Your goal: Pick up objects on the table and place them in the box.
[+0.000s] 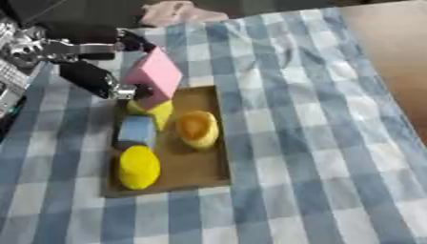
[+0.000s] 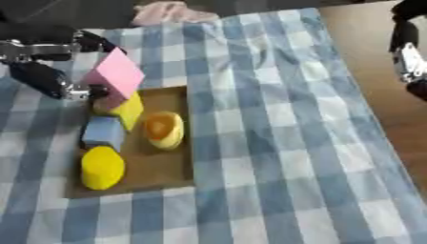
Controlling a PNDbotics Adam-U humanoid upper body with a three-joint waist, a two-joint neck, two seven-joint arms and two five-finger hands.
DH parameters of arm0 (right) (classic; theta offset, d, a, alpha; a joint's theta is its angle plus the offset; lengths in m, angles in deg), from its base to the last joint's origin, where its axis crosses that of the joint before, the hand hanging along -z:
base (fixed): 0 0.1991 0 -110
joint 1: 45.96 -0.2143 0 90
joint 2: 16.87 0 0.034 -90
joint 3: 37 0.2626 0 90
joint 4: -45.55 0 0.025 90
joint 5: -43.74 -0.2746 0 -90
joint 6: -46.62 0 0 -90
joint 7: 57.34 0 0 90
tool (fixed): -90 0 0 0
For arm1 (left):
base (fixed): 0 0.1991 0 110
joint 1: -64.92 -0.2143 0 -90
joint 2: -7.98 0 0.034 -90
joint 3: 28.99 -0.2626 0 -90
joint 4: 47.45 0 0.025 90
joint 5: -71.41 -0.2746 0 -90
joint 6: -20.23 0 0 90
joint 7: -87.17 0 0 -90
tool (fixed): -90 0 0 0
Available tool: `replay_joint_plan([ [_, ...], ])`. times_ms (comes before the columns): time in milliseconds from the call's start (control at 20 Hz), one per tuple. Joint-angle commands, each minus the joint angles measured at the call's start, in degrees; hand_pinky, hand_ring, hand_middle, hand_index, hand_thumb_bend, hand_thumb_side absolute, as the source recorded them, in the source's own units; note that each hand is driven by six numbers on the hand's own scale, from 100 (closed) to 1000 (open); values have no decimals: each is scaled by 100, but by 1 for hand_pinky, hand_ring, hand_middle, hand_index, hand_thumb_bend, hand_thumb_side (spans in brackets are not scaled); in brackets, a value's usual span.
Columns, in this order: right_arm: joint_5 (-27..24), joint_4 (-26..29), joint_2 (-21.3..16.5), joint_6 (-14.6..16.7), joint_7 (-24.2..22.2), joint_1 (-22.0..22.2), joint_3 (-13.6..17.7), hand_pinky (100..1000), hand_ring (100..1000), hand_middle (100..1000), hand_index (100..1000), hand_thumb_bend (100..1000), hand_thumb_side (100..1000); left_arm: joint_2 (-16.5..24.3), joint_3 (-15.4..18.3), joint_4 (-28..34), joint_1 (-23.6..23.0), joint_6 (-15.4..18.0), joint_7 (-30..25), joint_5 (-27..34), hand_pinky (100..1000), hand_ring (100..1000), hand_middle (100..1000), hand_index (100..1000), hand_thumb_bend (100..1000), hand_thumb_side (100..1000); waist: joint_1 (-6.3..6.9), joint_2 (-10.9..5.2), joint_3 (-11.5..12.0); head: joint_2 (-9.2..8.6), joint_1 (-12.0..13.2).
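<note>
My left hand (image 1: 90,76) comes in from the upper left and is opening to let go of a pink block (image 1: 155,75), which sits tilted at its fingers over the far end of the shallow brown box (image 1: 171,185). The block's lower edge is close to a yellow block (image 1: 158,113) in the box; I cannot tell whether they touch. Also in the box are a blue block (image 1: 136,132), a round yellow fruit-like piece (image 1: 137,167) and a yellow cup-like piece with an orange inside (image 1: 198,128). My right hand (image 2: 409,50) shows blurred at the upper right edge, away from the box.
A blue and white checked cloth (image 1: 300,143) covers the table. Bare brown tabletop (image 1: 396,57) lies to the right of it. A pink cloth-like bundle (image 1: 177,12) sits at the far edge.
</note>
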Motion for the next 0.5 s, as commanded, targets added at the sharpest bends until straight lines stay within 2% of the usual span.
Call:
replay_joint_plan([
  [50,-25,86,-113,-13,0,-27,73,875,691,654,857,100,470,164,68,185,81,493,-373,51,1000,957,861,995,363,816,-29,-164,2,-28,-10],
  [250,-38,86,-112,-15,-7,-24,71,874,692,654,857,100,470,170,91,277,67,475,-327,125,1000,947,850,979,300,813,-33,-189,10,-29,-18],
  [400,-50,86,-111,-14,0,-22,73,874,691,654,857,100,470,172,83,316,59,434,-380,195,1000,951,858,990,350,848,-38,-209,13,-28,-15],
  [500,-57,86,-109,-15,-3,-21,70,874,691,654,857,100,470,181,73,349,49,421,-431,210,1000,950,856,989,343,853,-44,-220,15,-30,-16],
])
